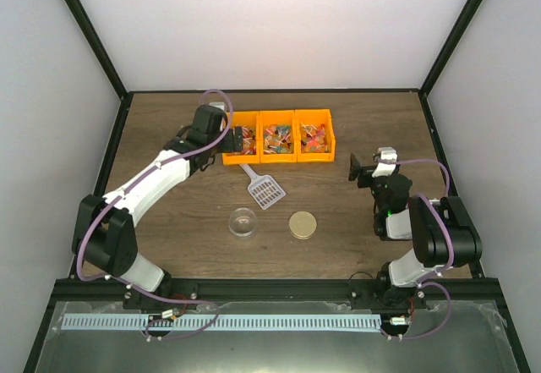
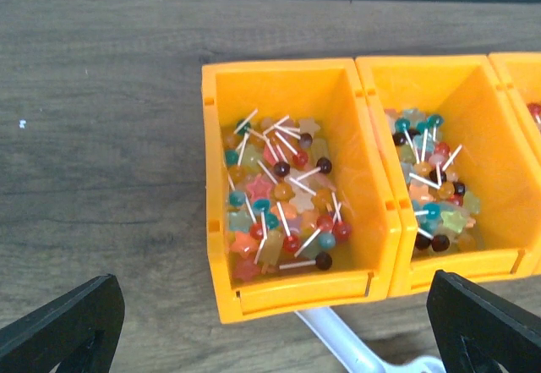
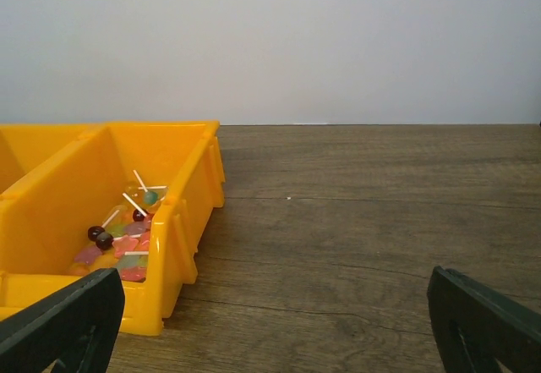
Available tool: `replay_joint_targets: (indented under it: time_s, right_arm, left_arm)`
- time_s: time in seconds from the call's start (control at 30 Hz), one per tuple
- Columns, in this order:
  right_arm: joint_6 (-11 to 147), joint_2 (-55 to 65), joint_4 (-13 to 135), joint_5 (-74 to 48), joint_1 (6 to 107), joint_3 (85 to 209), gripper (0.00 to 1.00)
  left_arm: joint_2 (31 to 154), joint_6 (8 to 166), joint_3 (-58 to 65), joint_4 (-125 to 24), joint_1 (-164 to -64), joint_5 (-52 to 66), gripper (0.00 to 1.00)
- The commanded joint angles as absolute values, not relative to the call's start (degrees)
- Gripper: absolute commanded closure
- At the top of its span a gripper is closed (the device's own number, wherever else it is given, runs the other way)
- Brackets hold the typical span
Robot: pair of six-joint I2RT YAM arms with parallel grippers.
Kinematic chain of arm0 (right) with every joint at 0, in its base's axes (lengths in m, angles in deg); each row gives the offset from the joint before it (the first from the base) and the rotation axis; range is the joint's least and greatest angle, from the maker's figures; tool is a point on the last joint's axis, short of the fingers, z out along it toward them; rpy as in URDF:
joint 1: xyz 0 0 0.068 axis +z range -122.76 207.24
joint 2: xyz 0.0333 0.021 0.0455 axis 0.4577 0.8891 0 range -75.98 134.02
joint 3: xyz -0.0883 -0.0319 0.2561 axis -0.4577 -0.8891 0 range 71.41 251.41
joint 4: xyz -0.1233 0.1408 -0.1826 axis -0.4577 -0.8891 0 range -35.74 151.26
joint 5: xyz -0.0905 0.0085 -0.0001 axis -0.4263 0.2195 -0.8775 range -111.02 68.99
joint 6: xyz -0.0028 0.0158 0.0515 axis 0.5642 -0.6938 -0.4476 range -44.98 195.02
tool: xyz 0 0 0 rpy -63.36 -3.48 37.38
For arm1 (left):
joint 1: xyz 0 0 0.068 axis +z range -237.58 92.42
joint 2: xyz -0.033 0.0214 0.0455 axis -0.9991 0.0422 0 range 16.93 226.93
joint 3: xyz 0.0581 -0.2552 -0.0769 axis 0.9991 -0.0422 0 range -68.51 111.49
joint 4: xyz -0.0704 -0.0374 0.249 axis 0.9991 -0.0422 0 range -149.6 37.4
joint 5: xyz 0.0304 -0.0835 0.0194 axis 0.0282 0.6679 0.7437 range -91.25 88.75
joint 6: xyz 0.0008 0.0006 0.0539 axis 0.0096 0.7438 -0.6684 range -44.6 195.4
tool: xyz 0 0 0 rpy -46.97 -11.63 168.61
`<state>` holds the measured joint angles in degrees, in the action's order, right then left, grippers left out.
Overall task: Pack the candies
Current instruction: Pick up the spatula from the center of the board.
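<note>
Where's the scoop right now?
In the top view, the scoop lies near the middle, just in front of the orange bins, with the clear bowl and gold lid nearer the arms.

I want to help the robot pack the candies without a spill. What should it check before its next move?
1. Left gripper open and empty, by the left bin: ok.
2. Right gripper open and empty: ok.
3. Scoop lying free on the table, in front of the bins: ok.
4. Candies in all three bins: ok.
5. Jar uncovered, lid lying beside it, apart: ok.
6. Jar empty inside: ok.
</note>
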<state>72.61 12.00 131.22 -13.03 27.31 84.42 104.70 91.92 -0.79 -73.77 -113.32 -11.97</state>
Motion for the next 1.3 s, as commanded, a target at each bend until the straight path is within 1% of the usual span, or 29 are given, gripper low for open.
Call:
replay_joint_targets:
  time_s: [0.0,0.07,0.1,0.17,0.2,0.27,0.3,0.33,0.37,0.4,0.43,0.47,0.5,0.53,0.57,0.6,0.63,0.67,0.7,0.73,0.8,0.83,0.9,0.93,1.0,1.07,1.1,1.17,1.27]
  right_arm:
    - [73.68,12.04,132.64,-12.53,26.80,85.55,0.00]
    - [73.29,10.38,127.43,-13.29,26.80,87.79,0.00]
    - [73.22,8.32,121.55,-12.67,26.80,89.67,0.00]
    - [71.07,3.47,103.98,-12.40,26.78,96.79,0.00]
    - [70.12,2.19,98.42,-11.74,26.80,99.67,0.00]
    - [66.53,-0.55,88.85,-6.52,26.80,104.65,0.00]
    - [62.37,-1.66,83.44,-4.08,26.80,107.02,0.00]
    - [58.17,-2.16,77.89,-0.90,26.80,109.80,0.00]
    - [55.58,-2.17,74.48,4.93,26.80,111.87,0.00]
    - [52.34,-1.62,72.44,14.52,26.80,113.30,0.00]
    - [49.33,-0.62,73.51,23.93,27.00,113.03,0.00]
    - [46.64,-0.21,78.28,32.49,27.84,111.94,0.00]
    - [42.85,0.06,82.76,37.49,29.88,110.20,0.00]
    - [45.18,0.77,79.40,37.57,32.71,113.17,0.00]
    - [52.46,1.57,67.08,32.85,37.38,118.57,0.00]
    - [59.81,2.57,55.77,25.04,42.73,124.57,0.00]
    - [63.53,3.41,45.24,16.57,48.69,128.73,0.00]
    - [64.20,3.77,41.06,7.42,53.36,131.66,0.00]
    - [63.37,3.05,39.30,-1.49,57.01,132.75,0.00]
    - [62.69,1.64,39.53,-6.69,60.07,132.39,0.00]
    - [61.23,-2.32,42.00,-12.61,60.85,129.70,0.00]
    - [59.04,-4.36,43.19,-17.45,60.82,127.87,0.00]
    - [49.71,-7.43,43.47,-35.29,60.62,124.01,0.00]
    - [46.12,-8.93,44.39,-41.52,59.63,121.75,0.00]
    - [49.21,-11.27,48.95,-38.99,56.17,119.10,0.00]
    - [50.90,-11.46,50.12,-37.08,54.81,119.18,0.00]
    - [52.40,-10.28,49.46,-36.05,54.72,120.26,0.00]
    - [54.32,-5.56,46.00,-30.14,54.99,123.83,0.00]
    - [57.95,2.46,44.09,-26.21,58.07,126.04,0.00]
  left_arm:
    - [100.87,90.24,-0.35,-77.94,-113.07,-10.75,0.00]
    - [99.39,90.19,-2.01,-77.55,-113.07,-11.65,0.00]
    - [99.00,90.36,-2.72,-77.27,-113.11,-11.47,0.00]
    - [98.80,91.21,-2.98,-77.69,-113.19,-11.41,0.00]
    - [98.63,91.89,-3.03,-78.00,-113.29,-11.79,0.00]
    - [97.71,93.42,-3.54,-77.97,-113.47,-12.57,0.00]
    - [97.05,94.34,-3.94,-77.77,-113.55,-12.86,0.00]
    - [96.39,95.37,-4.21,-77.90,-113.59,-13.07,0.00]
    - [95.74,96.56,-4.43,-78.28,-113.66,-13.19,0.00]
    - [94.95,97.70,-4.84,-78.64,-113.79,-13.23,0.00]
    - [94.15,99.00,-5.91,-78.47,-114.00,-13.24,0.00]
    - [93.27,100.61,-6.76,-78.27,-114.03,-12.99,0.00]
    - [92.69,101.42,-7.95,-78.26,-113.98,-11.62,0.00]
    - [92.42,101.24,-8.45,-78.36,-114.02,-9.52,0.00]
    - [92.19,101.09,-8.81,-78.70,-114.22,-8.04,0.00]
    - [91.80,101.13,-9.40,-79.09,-114.50,-7.67,0.00]
    - [91.04,101.54,-10.36,-79.29,-114.90,-7.92,0.00]
    - [90.15,102.13,-11.29,-79.37,-115.01,-8.46,0.00]
    - [89.01,102.87,-12.48,-79.30,-115.15,-9.03,0.00]
    - [87.62,103.58,-13.68,-79.13,-115.18,-9.52,0.00]
    - [86.41,104.18,-15.54,-78.87,-115.13,-10.10,0.00]
    - [86.18,104.19,-16.20,-78.87,-115.17,-10.44,0.00]
    - [86.30,103.80,-17.00,-78.97,-115.17,-11.13,0.00]
    - [86.51,103.46,-17.11,-78.96,-115.18,-11.43,0.00]
    - [87.11,102.87,-16.63,-79.64,-115.09,-12.12,0.00]
    - [87.33,101.99,-16.37,-79.81,-115.09,-12.38,0.00]
    - [87.30,101.88,-16.22,-80.03,-115.05,-12.50,0.00]
    - [87.19,101.70,-16.27,-79.89,-114.96,-12.10,0.00]
    - [87.11,101.89,-17.01,-79.88,-115.04,-11.34,0.00]
